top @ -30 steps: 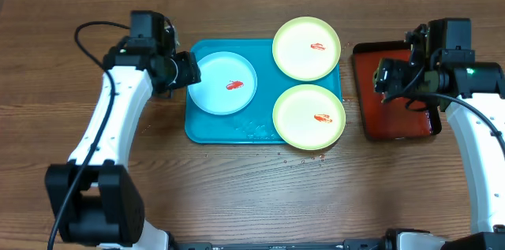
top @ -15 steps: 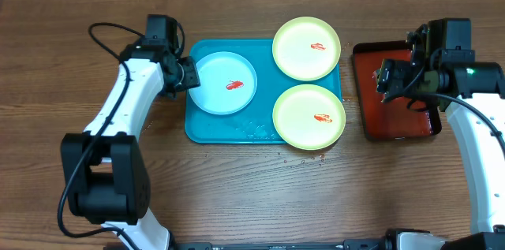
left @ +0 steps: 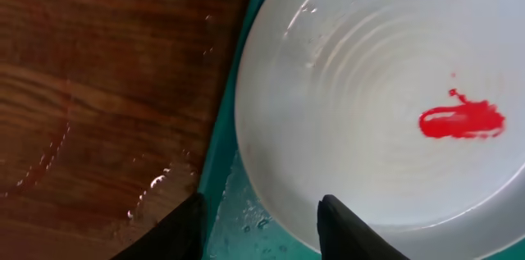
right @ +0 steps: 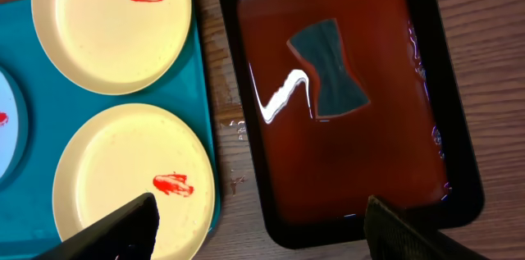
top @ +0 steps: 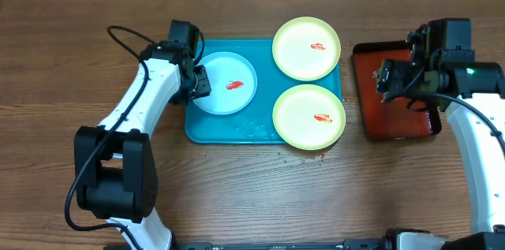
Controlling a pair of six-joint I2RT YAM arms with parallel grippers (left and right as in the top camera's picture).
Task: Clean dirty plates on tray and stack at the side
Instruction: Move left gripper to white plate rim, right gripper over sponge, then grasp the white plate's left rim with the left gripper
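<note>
Now the left gripper, on the nearer arm, stands with jaws apart astride the rim of the pale blue-white plate, which lies flat in the left part of the teal tray and reaches away ahead of the fingers.

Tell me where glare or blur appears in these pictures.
Right wrist view: a white glare streak on the glossy dark red tray. Left wrist view: the pale plate is sharp, the left hand dark and soft-edged. Overhead view: even light, no glare.
</note>
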